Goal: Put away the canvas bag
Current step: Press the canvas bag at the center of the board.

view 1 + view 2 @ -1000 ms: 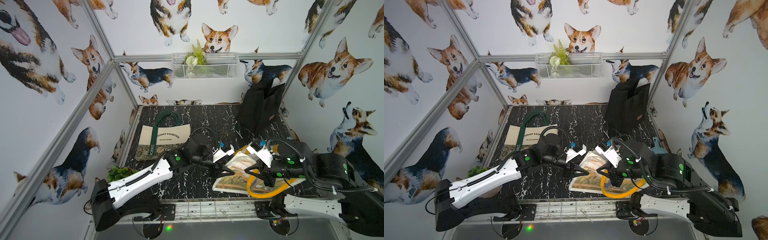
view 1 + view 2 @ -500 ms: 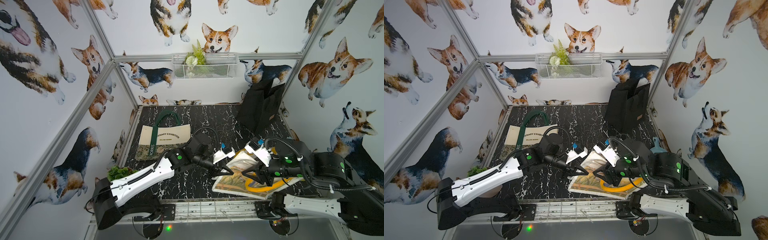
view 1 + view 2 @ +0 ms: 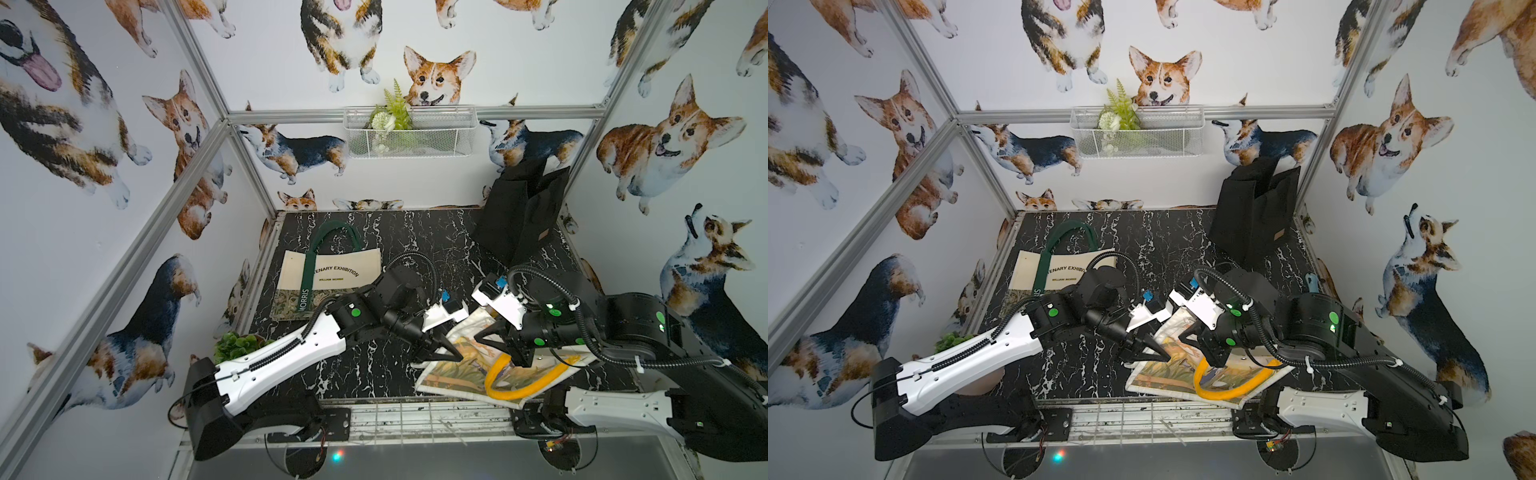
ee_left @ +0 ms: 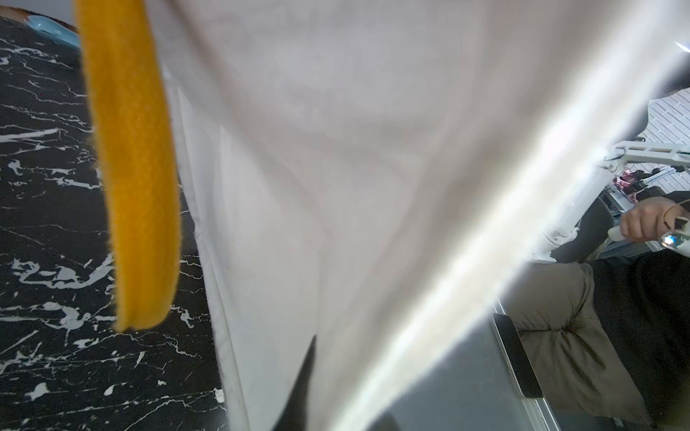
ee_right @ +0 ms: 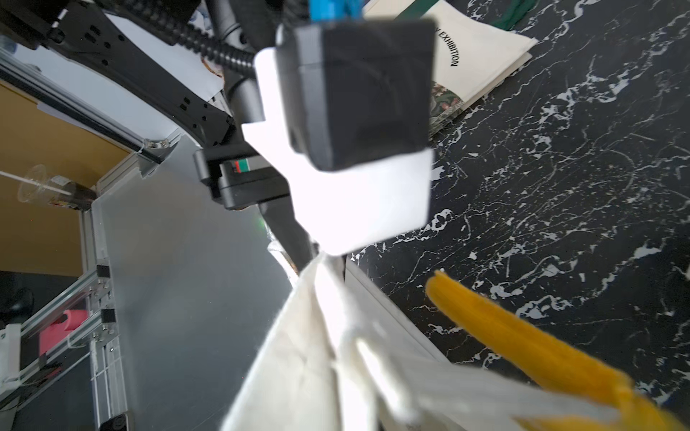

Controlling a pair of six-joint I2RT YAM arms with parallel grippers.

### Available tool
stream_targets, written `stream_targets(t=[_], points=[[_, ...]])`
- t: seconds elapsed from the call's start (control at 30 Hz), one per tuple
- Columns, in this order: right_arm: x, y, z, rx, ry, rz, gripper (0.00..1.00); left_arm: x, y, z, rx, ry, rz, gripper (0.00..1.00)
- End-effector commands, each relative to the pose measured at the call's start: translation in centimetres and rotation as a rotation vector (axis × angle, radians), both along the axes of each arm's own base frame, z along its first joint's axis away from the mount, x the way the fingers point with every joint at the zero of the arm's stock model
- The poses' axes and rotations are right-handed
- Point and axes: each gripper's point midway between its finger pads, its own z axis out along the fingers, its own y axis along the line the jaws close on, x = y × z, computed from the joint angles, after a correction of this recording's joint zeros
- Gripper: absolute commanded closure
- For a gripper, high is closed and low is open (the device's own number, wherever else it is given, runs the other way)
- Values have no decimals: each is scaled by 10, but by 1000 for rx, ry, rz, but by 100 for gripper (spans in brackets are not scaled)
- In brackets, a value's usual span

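In a top view the canvas bag [image 3: 453,374] lies at the front right of the bench [image 3: 374,365], one corner at the front edge. The left pincer [image 3: 451,355] and the clenched right pincer [image 3: 519,359] both meet its raised hem, beside the yellow handle [image 3: 523,388]. The printed tote [image 3: 332,270] and the black bag [image 3: 515,220] crowd the back, but the middle is open.

The left wrist view shows cloth draped close and the handle dangling. The bag looks light, limp and apt to sag.

In the right wrist view the cloth peaks at the left pincer's tips, so it is grasped there. The hem or the handles look like the best places to hold it.
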Motion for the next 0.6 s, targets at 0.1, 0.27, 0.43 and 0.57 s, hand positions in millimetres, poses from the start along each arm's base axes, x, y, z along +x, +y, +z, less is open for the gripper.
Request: stream_targets(t=[0.1, 0.27, 0.43, 0.57], points=[[36, -23, 49, 83, -172, -213, 100, -1, 11, -11, -3, -33, 30, 68], [38, -36, 63, 93, -198, -251, 100, -3, 21, -16, -17, -41, 75, 100], [34, -30, 50, 75, -148, -237, 100, -7, 34, -6, -60, -79, 100, 100], [36, -25, 41, 58, -134, -238, 100, -10, 36, -10, -43, -42, 108, 100]])
